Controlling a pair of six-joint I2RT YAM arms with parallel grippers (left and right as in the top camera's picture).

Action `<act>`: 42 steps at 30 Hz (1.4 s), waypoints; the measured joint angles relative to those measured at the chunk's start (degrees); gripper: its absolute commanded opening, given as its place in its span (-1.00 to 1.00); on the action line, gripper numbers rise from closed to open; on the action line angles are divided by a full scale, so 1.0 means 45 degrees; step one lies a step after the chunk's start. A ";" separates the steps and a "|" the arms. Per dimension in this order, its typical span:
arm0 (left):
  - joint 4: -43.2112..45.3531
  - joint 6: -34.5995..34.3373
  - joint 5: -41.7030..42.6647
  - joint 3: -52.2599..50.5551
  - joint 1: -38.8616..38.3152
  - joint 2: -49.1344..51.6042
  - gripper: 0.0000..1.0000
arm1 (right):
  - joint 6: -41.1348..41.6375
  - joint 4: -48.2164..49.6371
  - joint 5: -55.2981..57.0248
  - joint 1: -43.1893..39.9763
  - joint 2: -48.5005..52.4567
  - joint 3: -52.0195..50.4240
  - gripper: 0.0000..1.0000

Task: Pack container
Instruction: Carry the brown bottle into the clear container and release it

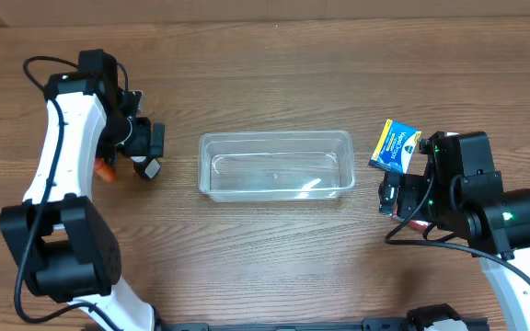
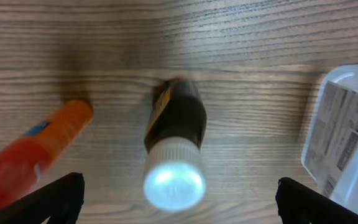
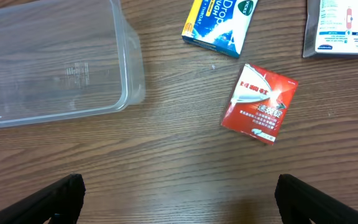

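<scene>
The clear plastic container [image 1: 276,165] sits at the table's middle and is empty; its wall also shows in the right wrist view [image 3: 55,68] and a corner in the left wrist view [image 2: 347,137]. My left gripper [image 1: 147,154] is open, fingers wide apart, just above a small dark bottle with a white cap [image 2: 174,149] that stands on the table between them. An orange tube [image 2: 30,155] lies to its left. My right gripper [image 1: 401,198] is open and empty, over bare wood beside a red packet [image 3: 258,102].
A blue and yellow cough-drop box [image 1: 395,147] lies right of the container, also in the right wrist view [image 3: 219,22]. A white leaflet pack [image 3: 344,28] lies at the far right.
</scene>
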 measured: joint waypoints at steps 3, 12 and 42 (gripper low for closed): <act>0.0126 0.0107 0.0000 0.0005 -0.0024 0.0534 0.75 | 0.0005 -0.0005 0.0005 0.0000 0.0000 0.0000 1.00; -0.0087 0.0194 0.0146 0.0005 -0.0024 0.1375 -0.18 | 0.0000 0.0000 -0.0005 0.0000 0.0000 0.0000 1.00; -0.1146 -0.3968 0.0330 0.0214 -0.6023 -0.1846 -0.59 | 0.0005 -0.0087 0.0000 0.0000 0.0000 0.0000 1.00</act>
